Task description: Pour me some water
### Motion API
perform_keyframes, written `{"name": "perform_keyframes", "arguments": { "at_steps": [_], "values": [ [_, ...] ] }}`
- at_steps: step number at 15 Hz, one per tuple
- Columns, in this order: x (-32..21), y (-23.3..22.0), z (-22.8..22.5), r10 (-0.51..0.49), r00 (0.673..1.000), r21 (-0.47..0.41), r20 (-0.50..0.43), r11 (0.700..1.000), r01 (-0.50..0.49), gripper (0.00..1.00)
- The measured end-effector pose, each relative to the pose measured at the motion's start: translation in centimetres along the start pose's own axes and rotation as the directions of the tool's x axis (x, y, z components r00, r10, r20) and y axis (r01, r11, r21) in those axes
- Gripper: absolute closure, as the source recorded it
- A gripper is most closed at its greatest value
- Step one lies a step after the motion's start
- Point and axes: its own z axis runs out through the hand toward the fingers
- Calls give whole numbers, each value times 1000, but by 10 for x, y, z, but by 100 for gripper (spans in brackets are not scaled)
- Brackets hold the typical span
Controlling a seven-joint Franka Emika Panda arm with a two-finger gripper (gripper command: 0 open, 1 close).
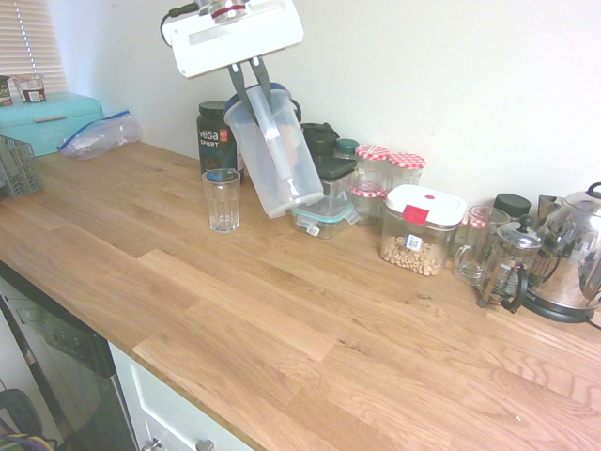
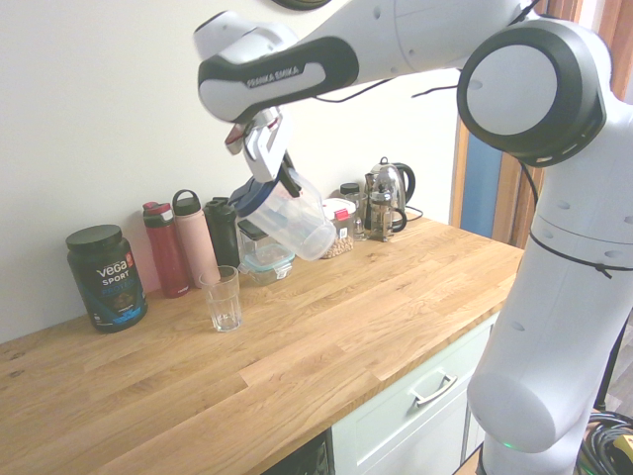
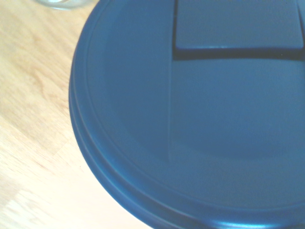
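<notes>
A clear pitcher (image 2: 297, 220) with a blue lid (image 2: 253, 196) hangs tilted from the gripper (image 2: 285, 178), above the wooden counter (image 2: 326, 322). Below and to one side, a glass (image 2: 224, 299) stands upright on the wood, near a black Vega Sport tub (image 2: 107, 279), a red bottle (image 2: 166, 249) and a pink bottle (image 2: 194, 237). Farther along, a metal kettle (image 2: 388, 178) stands beside a French press (image 2: 381, 214).

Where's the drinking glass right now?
In the second exterior view, the drinking glass stands upright on the wooden counter, to the picture's right of the Vega Sport tub and left of the tilted pitcher.
</notes>
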Motion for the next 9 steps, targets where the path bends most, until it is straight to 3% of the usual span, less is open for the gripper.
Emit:
{"name": "perform_keyframes", "arguments": {
  "at_steps": [4, 9],
  "values": [
    [-40, 68, 22, 191, 980, 148, 53, 969, -197, 100],
    [-85, 132, 62, 421, 904, 275, 68, 863, -423, 100]
  ]
}}
